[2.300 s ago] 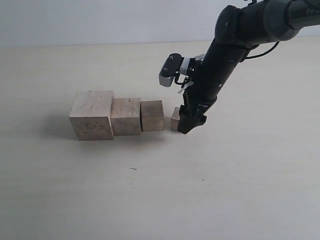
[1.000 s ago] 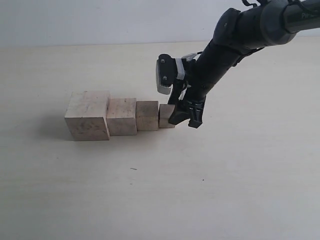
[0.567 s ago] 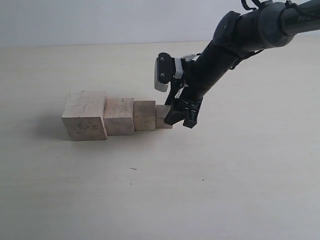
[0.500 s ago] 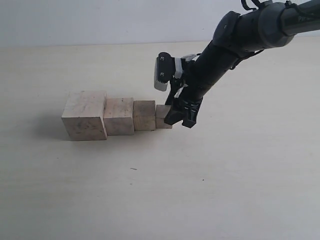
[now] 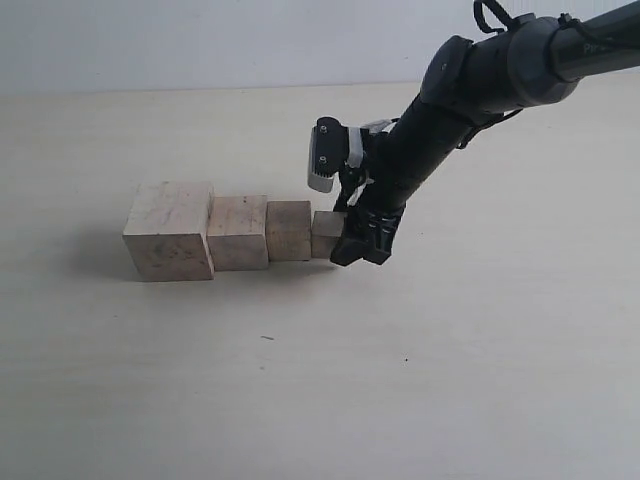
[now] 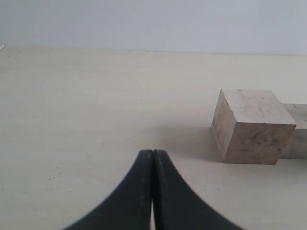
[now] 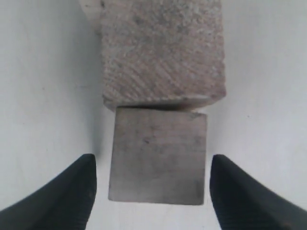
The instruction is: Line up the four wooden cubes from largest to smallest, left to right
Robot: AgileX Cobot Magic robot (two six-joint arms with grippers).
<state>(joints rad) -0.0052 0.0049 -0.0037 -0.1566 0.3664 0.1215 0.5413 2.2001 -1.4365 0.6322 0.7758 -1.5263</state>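
Note:
Four wooden cubes stand touching in a row on the table, in the exterior view: the largest cube [image 5: 169, 229] at the left, then the second cube [image 5: 238, 232], the third cube [image 5: 288, 230] and the smallest cube [image 5: 325, 234] at the right end. My right gripper [image 5: 361, 250] is at the smallest cube [image 7: 157, 156], open, one finger [image 7: 72, 191] on each side with a gap to the wood. The third cube [image 7: 163, 52] lies just beyond it. My left gripper [image 6: 153, 154] is shut and empty, well apart from the largest cube [image 6: 252, 127].
The pale tabletop [image 5: 300, 380] stretches bare around the row, and a white wall [image 5: 200, 40] rises behind it. The right arm [image 5: 450, 110] slants down from the upper right over the row's right end.
The right gripper pushed the row a little to the left and has its jaws open around the smallest cube. The cubes now stand still.

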